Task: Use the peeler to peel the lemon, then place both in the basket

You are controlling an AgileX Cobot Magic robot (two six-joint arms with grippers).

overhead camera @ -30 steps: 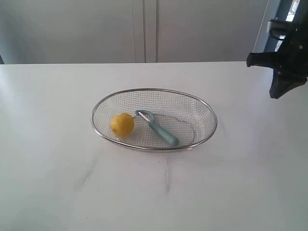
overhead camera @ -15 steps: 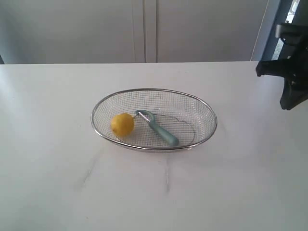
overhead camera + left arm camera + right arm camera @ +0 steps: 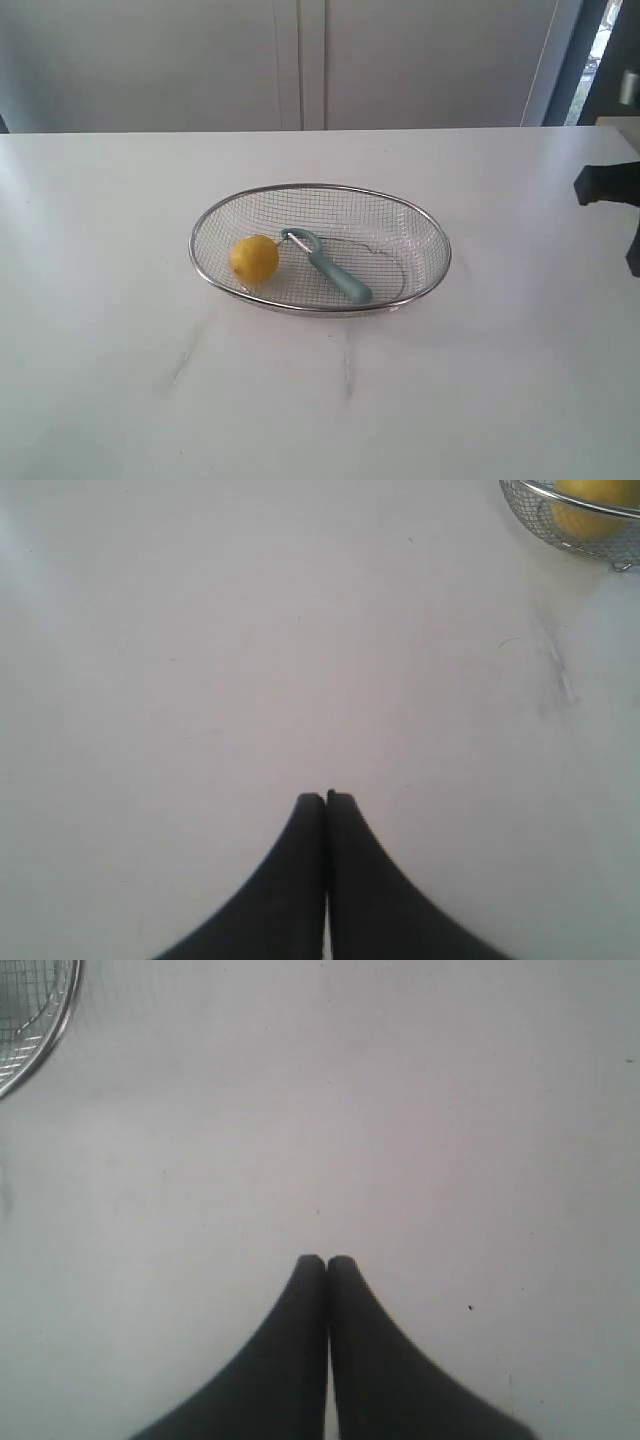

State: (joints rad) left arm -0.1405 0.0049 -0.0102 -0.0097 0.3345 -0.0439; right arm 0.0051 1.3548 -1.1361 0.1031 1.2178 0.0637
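The silver wire basket [image 3: 420, 225] stands mid-table. Inside it lie the yellow lemon [image 3: 254, 259], at its left side, and the teal-handled peeler [image 3: 333, 270], whose metal blade head points toward the lemon. In the left wrist view a corner of the basket [image 3: 540, 518] and a bit of the lemon [image 3: 590, 492] show far from my left gripper [image 3: 326, 798], which is shut and empty over bare table. My right gripper [image 3: 326, 1260] is also shut and empty, with the basket's rim [image 3: 55, 1035] at the frame's corner. The right arm [image 3: 612, 190] shows only at the exterior view's right edge.
The white table [image 3: 320, 400] stretches all round the basket. Pale cabinet doors [image 3: 300, 60] stand behind the table's far edge. A faint grey smudge marks the tabletop in front of the basket.
The right arm has drawn back to the right and lower, almost out of the exterior view. The basket, lemon and peeler have not moved.
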